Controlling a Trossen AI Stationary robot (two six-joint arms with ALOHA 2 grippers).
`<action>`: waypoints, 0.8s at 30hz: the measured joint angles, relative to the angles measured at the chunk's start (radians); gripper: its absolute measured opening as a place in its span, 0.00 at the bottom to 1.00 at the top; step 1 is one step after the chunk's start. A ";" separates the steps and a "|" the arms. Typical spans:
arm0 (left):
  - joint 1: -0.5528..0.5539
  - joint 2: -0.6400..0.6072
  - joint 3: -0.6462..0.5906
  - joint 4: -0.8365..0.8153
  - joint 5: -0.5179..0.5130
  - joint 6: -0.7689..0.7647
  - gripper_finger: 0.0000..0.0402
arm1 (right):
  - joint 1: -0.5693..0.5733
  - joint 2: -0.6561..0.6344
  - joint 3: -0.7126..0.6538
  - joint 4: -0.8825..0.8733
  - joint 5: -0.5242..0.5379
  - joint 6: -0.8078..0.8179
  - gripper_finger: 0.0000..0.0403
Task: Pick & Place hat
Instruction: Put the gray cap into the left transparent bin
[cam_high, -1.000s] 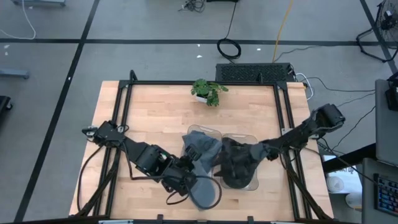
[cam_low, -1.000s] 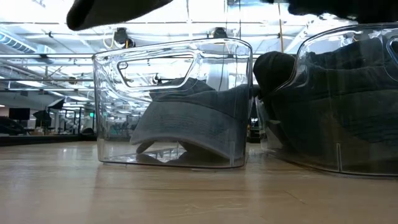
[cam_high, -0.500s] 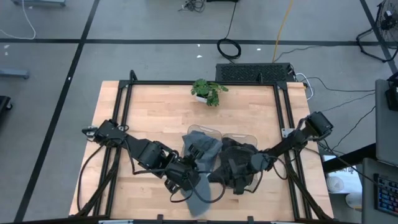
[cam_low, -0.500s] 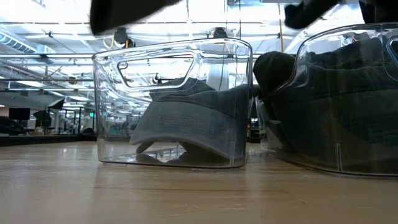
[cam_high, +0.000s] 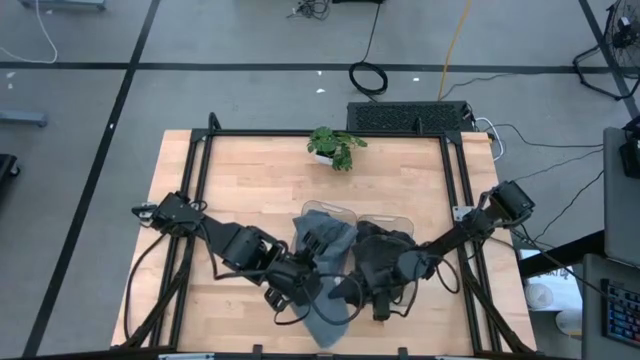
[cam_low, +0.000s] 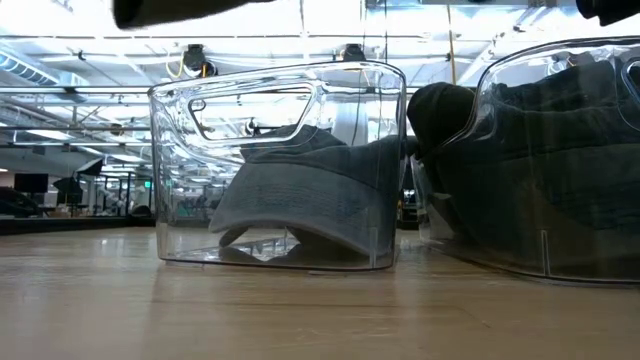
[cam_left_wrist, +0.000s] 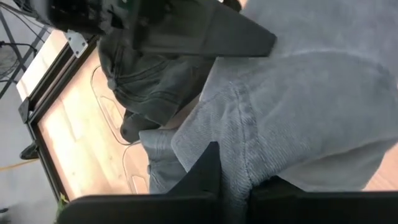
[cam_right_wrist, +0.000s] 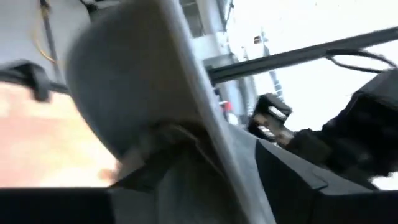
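Observation:
A light grey hat (cam_high: 330, 315) hangs over the table's near edge, with my left gripper (cam_high: 303, 290) shut on it; in the left wrist view its ribbed cloth (cam_left_wrist: 298, 106) fills the picture. My right gripper (cam_high: 350, 290) has reached it from the right. It stands open with the hat's stiff brim (cam_right_wrist: 124, 81) running between its fingers. Behind stand two clear bins. In the left bin (cam_low: 280, 165) another grey hat (cam_low: 310, 200) rests on the floor. Dark hats (cam_high: 385, 255) fill the right bin (cam_low: 550, 160). My left gripper pinches a bunched fold of the hat's cloth (cam_left_wrist: 239, 155) between its two fingers, slanting down from the table's left. The hat hangs below and beyond the fingers, clear of the table. My right gripper has the brim's edge (cam_right_wrist: 205, 130) between its fingers; whether they touch it I cannot tell.
A small potted plant (cam_high: 335, 147) stands at the table's far edge. A black frame (cam_high: 200, 180) runs around the wooden top. Bare wood lies left of the bins and behind them.
My right gripper has left the right bin, gone toward the near edge and left to the hanging hat, and rolled its wrist over. The hat in my left gripper has turned a little and hangs in a longer shape.

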 joint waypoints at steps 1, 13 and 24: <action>0.000 0.000 0.000 0.000 0.000 0.000 0.03 | -0.003 0.000 0.000 -0.008 -0.011 0.040 0.42; 0.027 0.001 -0.002 0.064 -0.023 -0.214 0.10 | 0.014 -0.101 0.002 -0.162 0.253 0.081 0.01; 0.102 -0.080 0.002 0.106 -0.166 -0.610 0.49 | 0.031 -0.163 0.001 -0.423 0.454 0.096 0.00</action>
